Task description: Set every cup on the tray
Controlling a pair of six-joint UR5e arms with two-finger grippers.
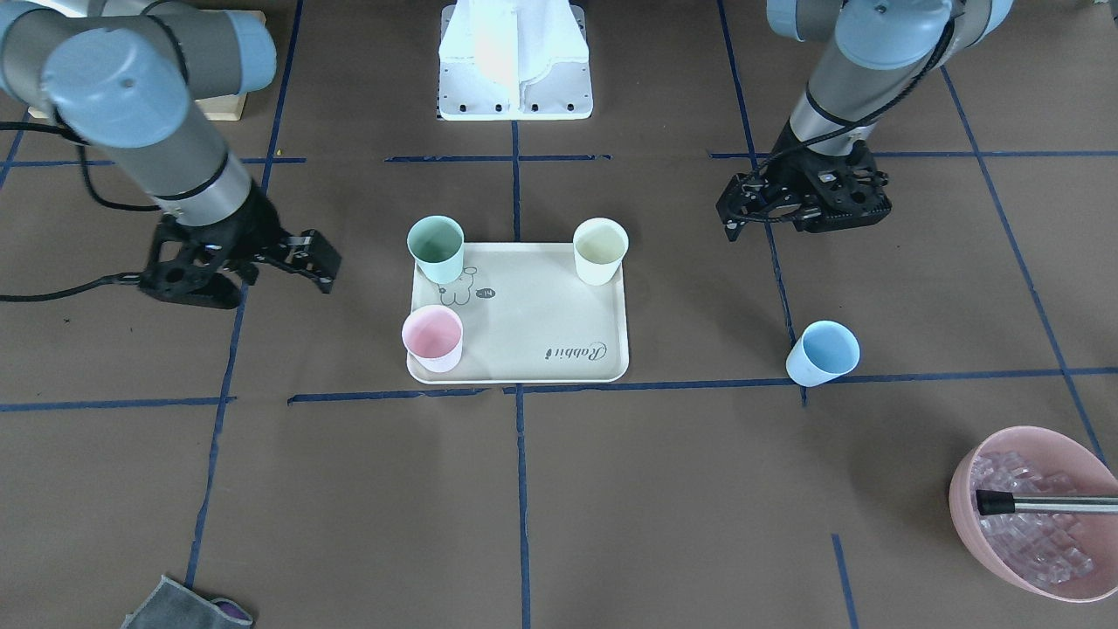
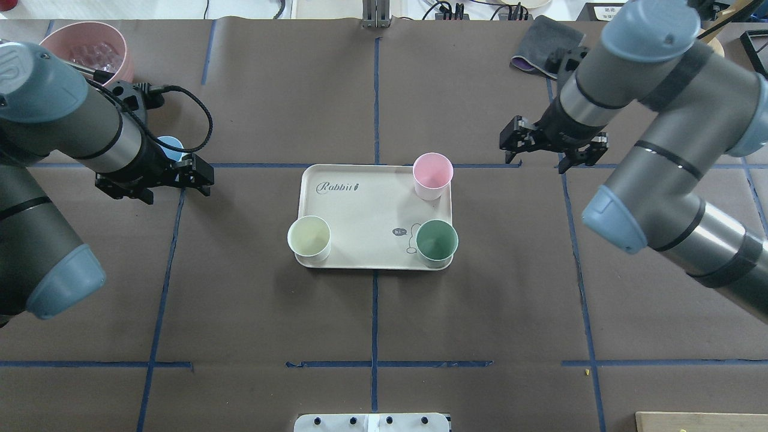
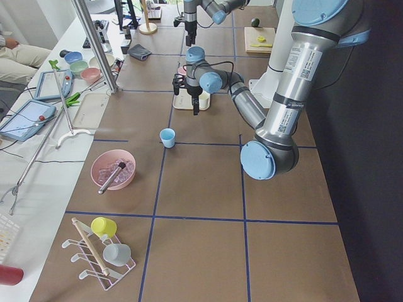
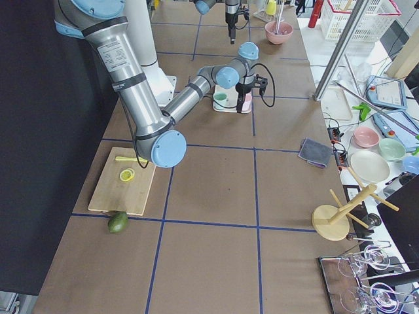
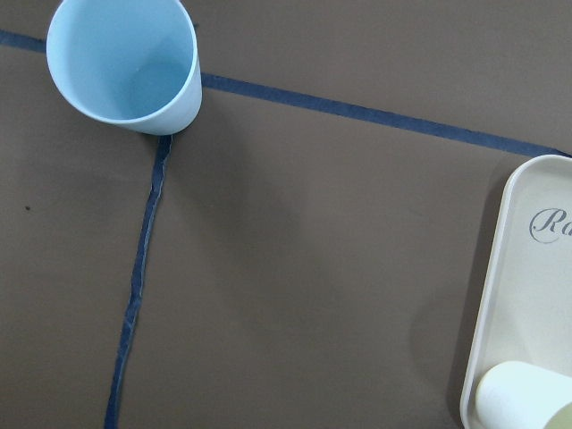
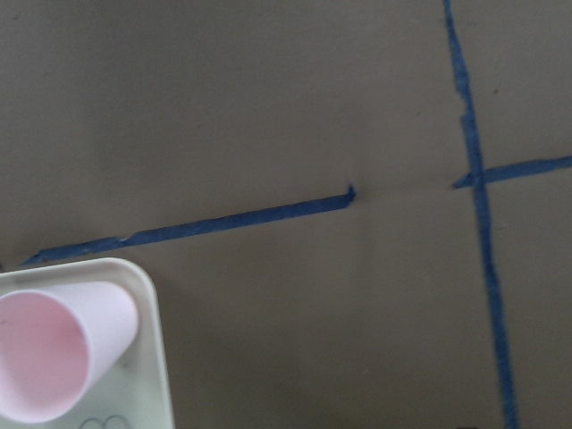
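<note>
Mint cup [image 1: 436, 248], pink cup [image 1: 431, 337], cream cup [image 1: 600, 251] on tray [image 1: 533, 314] — blue cup [image 1: 822, 353] outside, toward left edge of table [image 1: 611, 489]; left gripper [image 2: 157, 183], right gripper [image 2: 549, 157] wide, empty.

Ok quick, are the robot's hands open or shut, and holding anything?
Left gripper: open, holding nothing.
Right gripper: open, holding nothing.

Brown-papered table [image 2: 240, 312] gridded with blue tape [image 2: 374, 312]; white side bench [image 3: 53, 173] along one long edge, black backdrop [image 3: 371, 189] opposite.
</note>
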